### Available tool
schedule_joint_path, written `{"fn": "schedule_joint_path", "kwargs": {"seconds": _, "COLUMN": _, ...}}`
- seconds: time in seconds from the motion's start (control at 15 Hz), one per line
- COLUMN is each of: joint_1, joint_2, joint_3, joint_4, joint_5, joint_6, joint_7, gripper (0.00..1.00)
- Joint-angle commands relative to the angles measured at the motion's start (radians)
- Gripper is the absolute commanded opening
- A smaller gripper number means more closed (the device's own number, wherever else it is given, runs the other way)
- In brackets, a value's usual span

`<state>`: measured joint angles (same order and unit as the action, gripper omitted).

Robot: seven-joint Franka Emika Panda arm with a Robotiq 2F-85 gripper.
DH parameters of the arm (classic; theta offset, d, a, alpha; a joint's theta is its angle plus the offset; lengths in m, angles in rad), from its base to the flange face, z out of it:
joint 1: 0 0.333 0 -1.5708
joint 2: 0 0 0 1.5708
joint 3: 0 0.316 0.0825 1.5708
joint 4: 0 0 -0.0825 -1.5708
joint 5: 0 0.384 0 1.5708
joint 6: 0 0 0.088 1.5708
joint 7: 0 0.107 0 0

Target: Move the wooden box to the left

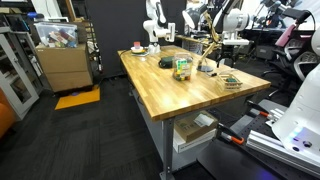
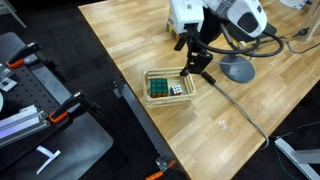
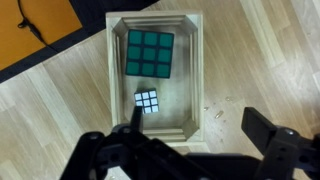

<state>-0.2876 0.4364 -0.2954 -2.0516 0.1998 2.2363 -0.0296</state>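
Bench [image 2: 120, 35]: a butcher-block top, smooth and level. The wooden box [image 2: 168, 100] sits flat on it close to one long edge. A grey disc-shaped base [image 2: 237, 68] and a dark cable [image 2: 240, 110] lie just beside the box on the side away from that edge. In the wrist view the wooden box [image 3: 200, 70] is open-topped and thin-walled. It holds a larger green puzzle cube [image 3: 150, 52] and a smaller white-and-blue cube [image 3: 148, 100], both loose on the light floor. End effector [image 3: 195, 132]: fingers spread and pinching nothing. One dark finger [image 3: 132, 118] hangs above the box near the small cube, while the other stands outside the adjacent wall, so the pair straddles that wall from above. In an exterior view the end effector [image 2: 193, 72] hangs above the box's rim. Assessment: the box looks light and rigid and should slide readily on the smooth wood. The straddled wall is the sensible hold, to be clamped squarely at mid-length. The loose cubes could shift or tip the load, and the nearby bench edge leaves little margin.
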Motion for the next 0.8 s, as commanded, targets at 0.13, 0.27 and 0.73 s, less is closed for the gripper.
{"fn": "schedule_joint_path", "kwargs": {"seconds": 0.13, "joint_1": -0.024, "joint_2": 0.001, "joint_3": 0.024, "joint_4": 0.002, "joint_5": -0.015, "joint_6": -0.001, "joint_7": 0.012, "gripper": 1.0}}
{"fn": "schedule_joint_path", "kwargs": {"seconds": 0.27, "joint_1": -0.023, "joint_2": 0.002, "joint_3": 0.026, "joint_4": 0.002, "joint_5": -0.015, "joint_6": -0.001, "joint_7": 0.012, "gripper": 1.0}}
{"fn": "schedule_joint_path", "kwargs": {"seconds": 0.73, "joint_1": -0.02, "joint_2": 0.012, "joint_3": 0.026, "joint_4": -0.005, "joint_5": -0.015, "joint_6": 0.012, "joint_7": 0.022, "gripper": 1.0}}
